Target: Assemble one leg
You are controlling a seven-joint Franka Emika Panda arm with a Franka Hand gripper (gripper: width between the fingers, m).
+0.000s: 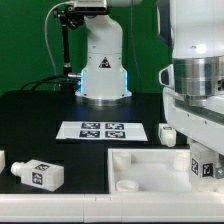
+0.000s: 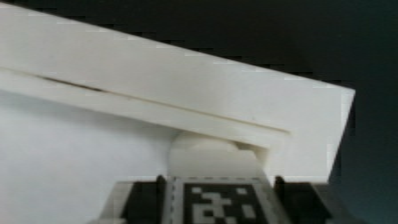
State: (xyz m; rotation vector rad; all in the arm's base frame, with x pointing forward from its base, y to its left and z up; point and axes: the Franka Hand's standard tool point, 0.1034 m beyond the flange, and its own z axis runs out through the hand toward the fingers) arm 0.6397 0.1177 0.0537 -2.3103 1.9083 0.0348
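Nearest the exterior camera lies the wide white panel on the black table. Over its right end, as that view has it, the gripper is clenched on a tagged leg held against the panel's edge. Behind lies the marker board. Another leg rests well apart at the exterior view's left.

The end effector is getting chopped off by the exterior view's right edge, so no telling how its jaws are sitting. The wrist view's pretty blurry, and a tagged leg is running off the frame.
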